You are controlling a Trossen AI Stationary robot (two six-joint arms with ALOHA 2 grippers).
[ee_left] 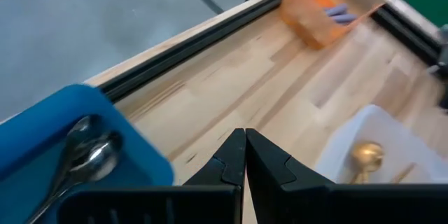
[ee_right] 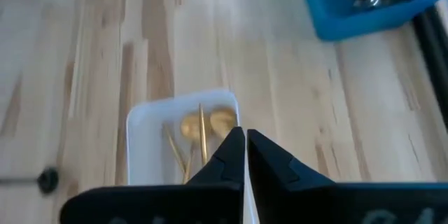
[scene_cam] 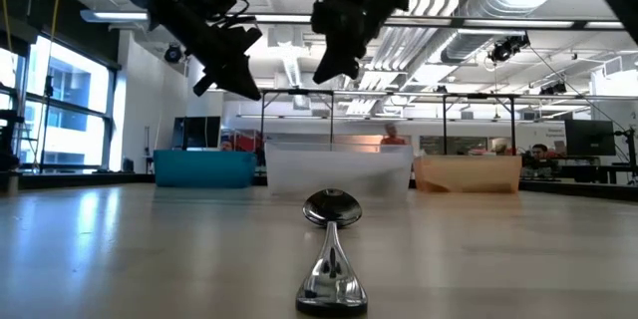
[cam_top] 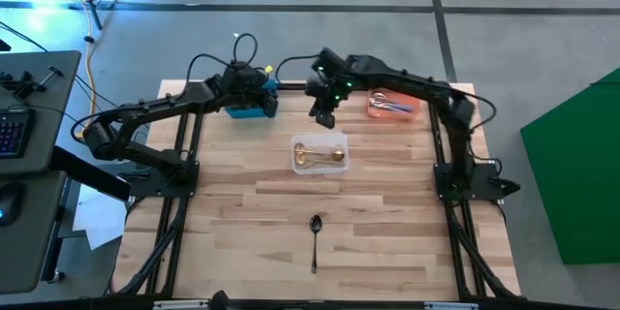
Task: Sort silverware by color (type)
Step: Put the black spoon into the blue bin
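Observation:
One dark spoon [cam_top: 315,235] lies alone on the wooden table near its front edge, bowl toward the far side; it fills the front of the low view [scene_cam: 332,249]. Gold spoons [ee_right: 201,129] lie in the clear bin [cam_top: 320,153]. Two dark spoons rest in the blue bin [cam_top: 247,108], and lilac-handled spoons [cam_top: 390,104] lie in the orange bin [cam_top: 407,107]. My left gripper [ee_left: 245,147] hovers shut beside the blue bin. My right gripper [ee_right: 245,143] hangs shut above the clear bin's far side [cam_top: 325,121]. Neither holds anything.
The three bins stand in a row along the table's far side, blue at left, clear in the middle and a little nearer, orange at right. Bare wood stretches between the clear bin and the lone spoon. Black frame rails run along the table's edges.

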